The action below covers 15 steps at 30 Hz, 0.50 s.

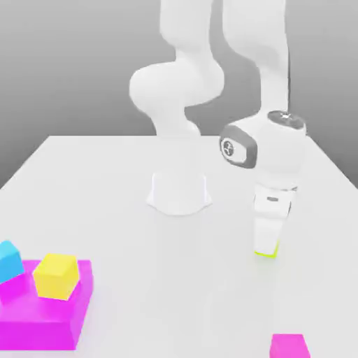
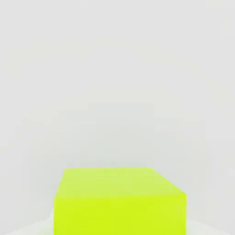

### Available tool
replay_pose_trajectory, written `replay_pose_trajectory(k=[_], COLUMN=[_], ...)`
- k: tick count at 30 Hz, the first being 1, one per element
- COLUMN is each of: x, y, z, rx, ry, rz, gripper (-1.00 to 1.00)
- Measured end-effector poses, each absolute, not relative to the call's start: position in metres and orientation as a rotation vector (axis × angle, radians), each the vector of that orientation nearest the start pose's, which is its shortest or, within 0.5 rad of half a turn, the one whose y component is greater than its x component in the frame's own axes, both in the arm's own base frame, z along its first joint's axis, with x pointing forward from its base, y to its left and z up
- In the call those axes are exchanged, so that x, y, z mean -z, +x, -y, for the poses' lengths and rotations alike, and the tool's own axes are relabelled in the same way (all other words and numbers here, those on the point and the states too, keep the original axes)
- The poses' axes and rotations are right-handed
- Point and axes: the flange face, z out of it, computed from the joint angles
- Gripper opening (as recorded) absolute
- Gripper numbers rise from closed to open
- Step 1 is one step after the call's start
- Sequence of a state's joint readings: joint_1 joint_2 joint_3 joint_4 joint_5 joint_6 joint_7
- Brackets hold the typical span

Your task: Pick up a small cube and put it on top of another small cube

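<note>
The small cube (image 1: 266, 252) is lime yellow-green and rests on the white table toward the exterior view's right. My gripper (image 1: 266, 245) has come straight down onto it, and its white fingers (image 1: 268, 229) cover most of it, leaving a thin lime strip at the bottom. The gripper is shut on this cube. In the hand view the small cube (image 2: 120, 202) sits very close, with the bare table behind it.
A wide magenta block (image 1: 42, 308) lies at the exterior view's lower left. It carries a larger yellow cube (image 1: 56, 276) and a cyan cube (image 1: 8, 260). A small magenta block (image 1: 289, 346) sits near the front edge. The arm's base (image 1: 178, 192) stands mid-table.
</note>
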State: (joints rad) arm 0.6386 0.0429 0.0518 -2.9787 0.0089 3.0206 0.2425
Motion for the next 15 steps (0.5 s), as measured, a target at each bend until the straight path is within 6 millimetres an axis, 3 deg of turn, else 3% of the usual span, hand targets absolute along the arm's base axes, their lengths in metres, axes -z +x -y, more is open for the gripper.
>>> replay_pose_trajectory(k=[3, 4, 15], x=[-0.187, -0.191, -0.219], y=[0.242, 0.25, 0.394], z=[-0.197, -0.198, -0.205], rx=[-0.002, -0.002, -0.001], ry=[-3.068, -3.073, -3.12], rz=[0.676, 0.655, 0.376], gripper=[-1.0, -1.0, -1.0])
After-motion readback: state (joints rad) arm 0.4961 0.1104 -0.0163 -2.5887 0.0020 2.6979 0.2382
